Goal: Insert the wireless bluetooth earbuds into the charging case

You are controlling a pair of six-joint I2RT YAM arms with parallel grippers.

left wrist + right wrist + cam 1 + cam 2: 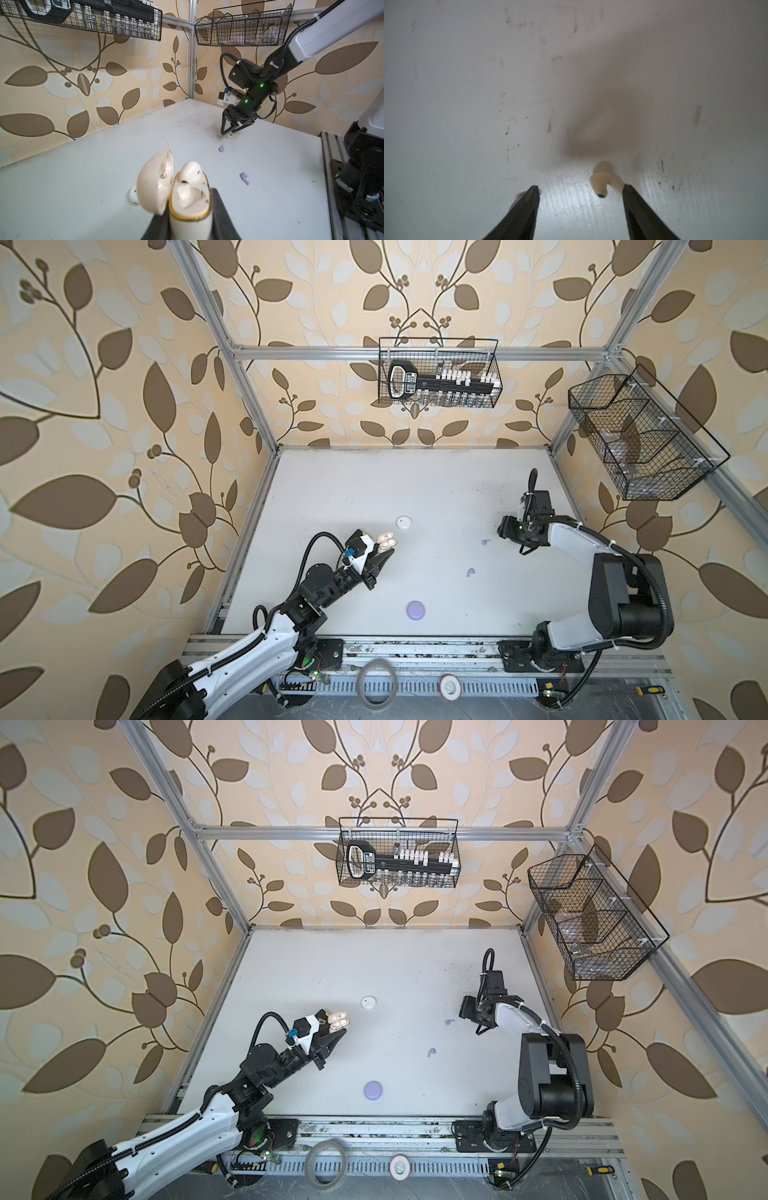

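Left arm [249, 649] reaches forward, left gripper [190, 203] clamped on cream case [190, 225]. Right arm [577, 539] folded, right gripper [580, 188] pointing downward, jaws apart.

2 lavender earbuds [244, 178]; cream case [190, 209]; lavender case [416, 610]; white table [374, 489]; tan leaf-patterned wallpaper [104, 406].

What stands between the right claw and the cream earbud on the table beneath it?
Nothing visible. The open right claw straddles the cream earbud, which lies on the white table close beside one fingertip.
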